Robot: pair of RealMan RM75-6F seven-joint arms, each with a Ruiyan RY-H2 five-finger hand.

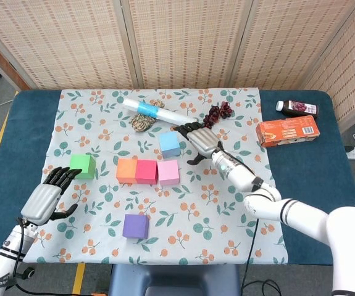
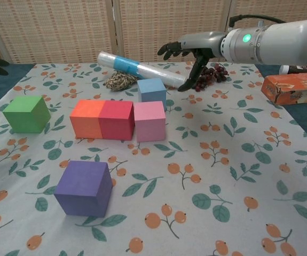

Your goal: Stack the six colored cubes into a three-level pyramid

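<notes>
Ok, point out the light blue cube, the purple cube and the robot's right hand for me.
light blue cube [image 2: 152,89], chest view, front face.
purple cube [image 1: 135,226], head view, top face.
right hand [image 2: 191,49], chest view, middle of the raised, empty hand.

White arms, grey hands [image 1: 203,140], black fingers [image 1: 58,177], green light.

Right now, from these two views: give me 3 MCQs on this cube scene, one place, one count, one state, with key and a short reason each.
1. What sits right of the red cube?
A. green cube
B. pink cube
C. purple cube

2. How many cubes form the touching row?
A. two
B. three
C. five

3. The right hand is:
A. holding nothing
B. gripping the blue cube
C. pressing the purple cube

Key: 1 B, the pink cube abuts it; 2 B, orange cube, red, pink; 3 A, fingers spread above the cloth, beside the blue cube.
</notes>
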